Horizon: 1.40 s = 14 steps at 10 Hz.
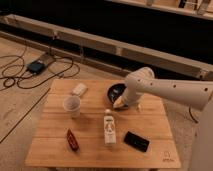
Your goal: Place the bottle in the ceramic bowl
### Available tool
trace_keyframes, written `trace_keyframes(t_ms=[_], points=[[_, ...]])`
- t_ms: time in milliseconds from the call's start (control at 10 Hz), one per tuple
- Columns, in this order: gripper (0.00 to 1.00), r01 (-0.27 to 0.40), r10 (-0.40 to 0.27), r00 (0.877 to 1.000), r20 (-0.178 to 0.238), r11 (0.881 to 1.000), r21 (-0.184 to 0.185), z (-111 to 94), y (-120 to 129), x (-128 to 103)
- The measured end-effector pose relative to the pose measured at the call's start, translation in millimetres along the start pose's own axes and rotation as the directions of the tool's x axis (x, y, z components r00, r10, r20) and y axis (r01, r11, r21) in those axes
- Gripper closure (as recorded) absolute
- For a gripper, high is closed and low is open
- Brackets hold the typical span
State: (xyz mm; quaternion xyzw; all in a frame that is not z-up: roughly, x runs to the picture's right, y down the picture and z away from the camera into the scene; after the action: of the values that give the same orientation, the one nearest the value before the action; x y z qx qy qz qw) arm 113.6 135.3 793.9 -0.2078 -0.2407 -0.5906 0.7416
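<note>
Robot's claw, the gripper (119,103), sits low at the front rim of the ceramic bowl (115,90), and it is spread open. The bottle (109,129) lies on its side on the wooden table (95,151), apart from the gripper, between 1 white paper cup (72,105) and 1 black flat object (136,141). My worry: a careless approach could roll the slim bottle away, or knock the bowl, since the gripper sits so close to its rim.

White rounded arm (167,90) with dark dots, pale pincer (119,104) beside the ceramic bowl (113,91).
</note>
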Motion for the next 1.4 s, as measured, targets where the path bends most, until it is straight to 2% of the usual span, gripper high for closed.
trace_keyframes(t_ms=[300,500,600,900,1100,1400], points=[[0.2,0.087,-0.089,0.995,0.047,0.995,0.039,0,-27,-50],[0.2,0.148,-0.151,0.986,0.07,0.988,0.048,5,-41,-68],[0.2,0.189,-0.193,0.978,0.085,0.981,0.051,12,-50,-76],[0.2,0.273,-0.278,0.954,0.112,0.961,0.052,33,-66,-81],[0.2,0.307,-0.311,0.942,0.124,0.95,0.05,45,-72,-80],[0.2,0.349,-0.352,0.93,0.107,0.936,0.042,64,-75,-73]])
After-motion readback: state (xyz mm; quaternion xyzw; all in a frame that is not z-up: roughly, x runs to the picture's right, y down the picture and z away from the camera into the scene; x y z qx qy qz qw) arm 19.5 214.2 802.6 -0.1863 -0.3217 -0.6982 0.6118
